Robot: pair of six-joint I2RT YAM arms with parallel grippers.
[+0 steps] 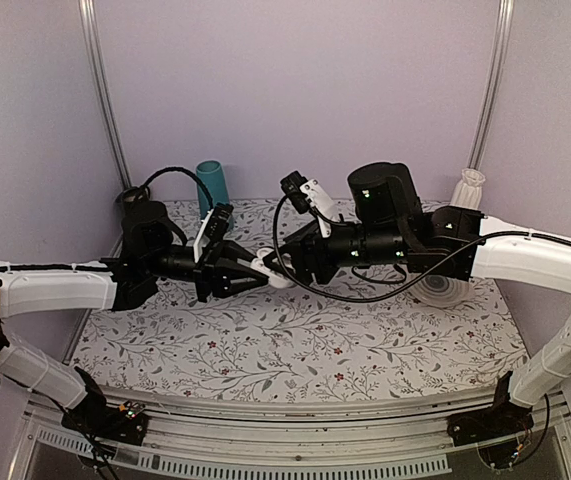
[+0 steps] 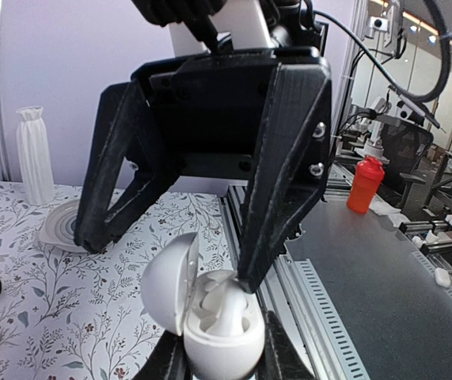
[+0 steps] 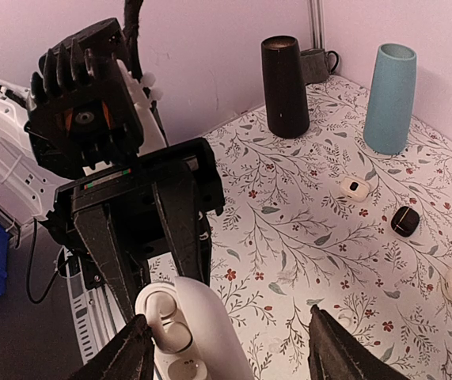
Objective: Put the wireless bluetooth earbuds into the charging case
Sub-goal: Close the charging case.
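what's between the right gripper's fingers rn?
The charging case, lid open, held by the left gripper; it sits off-centre in the gap. Shown in the right wrist view.

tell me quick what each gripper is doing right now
Left gripper: shut on the charging case, whose lid is open.
Right gripper: open, nothing gripped, poised over the case.

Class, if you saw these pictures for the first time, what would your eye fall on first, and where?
Above the middle of the flowered table, the left fingers clamp the white case, its lid open. The right fingers face them, spread open with the case between them. At the back stands a teal cup.
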